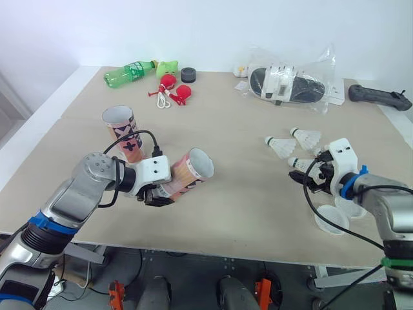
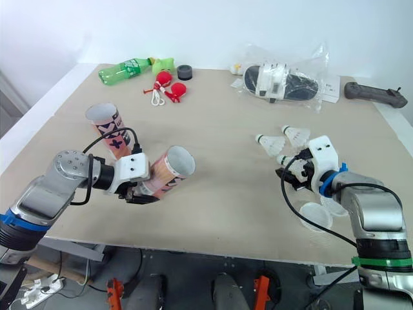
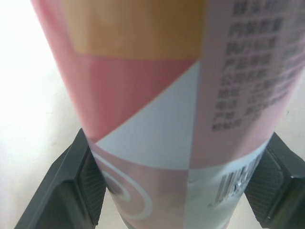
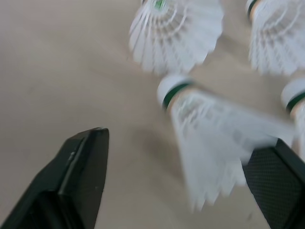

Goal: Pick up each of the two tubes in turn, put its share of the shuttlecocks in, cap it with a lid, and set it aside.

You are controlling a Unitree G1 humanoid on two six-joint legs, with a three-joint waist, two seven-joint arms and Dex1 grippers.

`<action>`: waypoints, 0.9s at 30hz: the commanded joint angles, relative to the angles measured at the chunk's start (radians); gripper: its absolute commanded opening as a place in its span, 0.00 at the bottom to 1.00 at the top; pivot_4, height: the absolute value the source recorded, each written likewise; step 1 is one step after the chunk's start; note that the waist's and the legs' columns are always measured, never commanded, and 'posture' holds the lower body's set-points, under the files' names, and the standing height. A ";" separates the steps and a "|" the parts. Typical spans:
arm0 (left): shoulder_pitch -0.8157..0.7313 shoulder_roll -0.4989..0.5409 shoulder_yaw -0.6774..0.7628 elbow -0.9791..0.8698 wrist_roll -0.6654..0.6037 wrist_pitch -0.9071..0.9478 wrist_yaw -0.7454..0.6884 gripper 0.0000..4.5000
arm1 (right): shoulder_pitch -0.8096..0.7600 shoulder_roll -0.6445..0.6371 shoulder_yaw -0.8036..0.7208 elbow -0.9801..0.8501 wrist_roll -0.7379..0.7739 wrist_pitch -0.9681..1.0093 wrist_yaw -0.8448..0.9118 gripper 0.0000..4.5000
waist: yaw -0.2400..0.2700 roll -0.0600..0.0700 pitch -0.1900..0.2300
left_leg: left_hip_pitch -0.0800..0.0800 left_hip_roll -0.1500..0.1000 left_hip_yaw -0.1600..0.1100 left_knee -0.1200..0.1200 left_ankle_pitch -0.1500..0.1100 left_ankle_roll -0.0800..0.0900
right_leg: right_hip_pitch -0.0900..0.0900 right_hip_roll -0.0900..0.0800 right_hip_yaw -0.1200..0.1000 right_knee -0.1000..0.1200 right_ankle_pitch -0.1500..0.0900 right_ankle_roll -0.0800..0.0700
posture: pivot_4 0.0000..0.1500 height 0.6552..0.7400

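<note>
- Nearest me, along the table's (image 1: 213, 240) front edge, 2 clear lids (image 1: 332, 219) lay flat beside the right arm, neither of them on a tube yet.
- The right gripper (image 1: 314, 177) was down low with its jaws spread wide around 1 shuttlecock (image 1: 298, 163). It wasn't pinching it, far as I could tell.
- The left gripper (image 1: 155, 192) was clamped on the pink tube (image 1: 190, 173), holding it off the table at a tilt with the open mouth facing over toward the right side.
- My read: this was the filling step for tube 1, right at a shuttlecock pick. The next move would need a gentle close so the feathers don't get crushed, then a lift and a carry across to line it up with that tilted mouth.
- The right wrist view showed the shuttlecock sitting off-centre, close to 1 finger and well apart from the other finger (image 4: 81, 167). From head height that was hard to judge.
- The left wrist view showed ribbed pads (image 3: 90, 183) pressed onto both sides of the tube wall. The head views gave the tube's tilt.
- Just beyond lay 2 more shuttlecocks (image 1: 281, 146), near each other.
- The 2nd tube (image 1: 122, 132) stood upright behind the left arm, top open.
- At the far edge sat a green bottle (image 1: 129, 73) and bagged slippers (image 1: 290, 82), well clear of the work.
</note>
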 commanded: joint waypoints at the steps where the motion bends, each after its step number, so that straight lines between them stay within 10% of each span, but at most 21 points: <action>1: 0.010 -0.002 -0.023 -0.025 -0.009 0.001 -0.006 0.76 | -0.012 0.000 -0.002 0.012 -0.013 -0.039 0.005 0.58 | 0.000 0.000 0.000 | 0.000 0.000 0.000 0.000 0.000 0.000 | 0.000 0.000 0.000 0.000 0.000 0.000 | 1.00 1.00; 7: 0.009 -0.001 -0.024 -0.027 -0.008 0.005 -0.007 0.76 | 0.003 0.002 -0.003 0.003 -0.014 -0.045 0.014 0.01 | -0.001 0.000 0.000 | 0.000 0.000 0.000 -0.001 0.000 0.000 | 0.000 0.000 0.000 0.000 0.000 0.000 | 1.00 1.00; 20: 0.004 -0.005 -0.031 -0.019 -0.007 0.000 -0.013 0.76 | 0.023 -0.265 -0.112 -0.416 0.194 0.008 0.308 0.01 | -0.002 0.009 0.002 | 0.000 -0.001 0.000 -0.001 0.000 0.000 | 0.000 -0.001 0.000 0.000 -0.001 0.001 | 1.00 1.00; 27: -0.014 -0.025 -0.048 0.004 -0.001 -0.013 -0.015 0.76 | -0.282 -0.278 0.106 -0.540 0.276 -0.047 0.449 0.01 | -0.008 0.007 0.001 | 0.001 -0.001 0.000 0.000 0.000 0.000 | 0.001 -0.001 0.000 0.000 0.000 0.000 | 1.00 1.00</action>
